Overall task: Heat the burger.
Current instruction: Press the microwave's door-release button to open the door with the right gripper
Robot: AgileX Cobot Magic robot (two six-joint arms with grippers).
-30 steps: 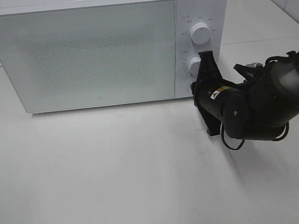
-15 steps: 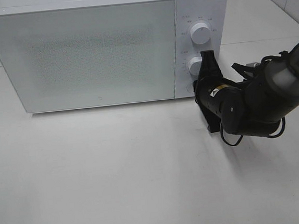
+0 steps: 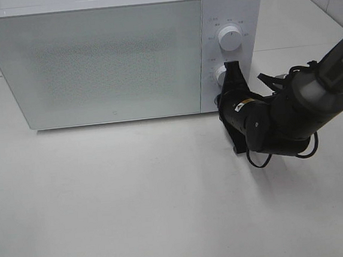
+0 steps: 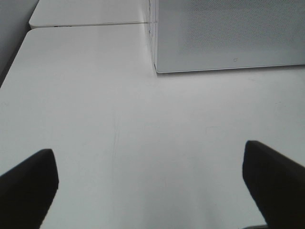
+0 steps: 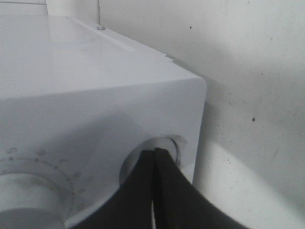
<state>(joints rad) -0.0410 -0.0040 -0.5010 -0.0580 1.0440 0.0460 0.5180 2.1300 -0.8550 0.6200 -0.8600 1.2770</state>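
The burger is not visible in any view; the microwave [image 3: 105, 56] door is closed. The right gripper [image 5: 155, 152] has its fingers pressed together with nothing between them, tips touching the round button [image 5: 167, 142] at the panel's corner, just beside a dial [image 5: 19, 191]. The left gripper [image 4: 147, 152] has its fingers spread wide over the bare table [image 3: 135, 198], the microwave's front corner well ahead of them.
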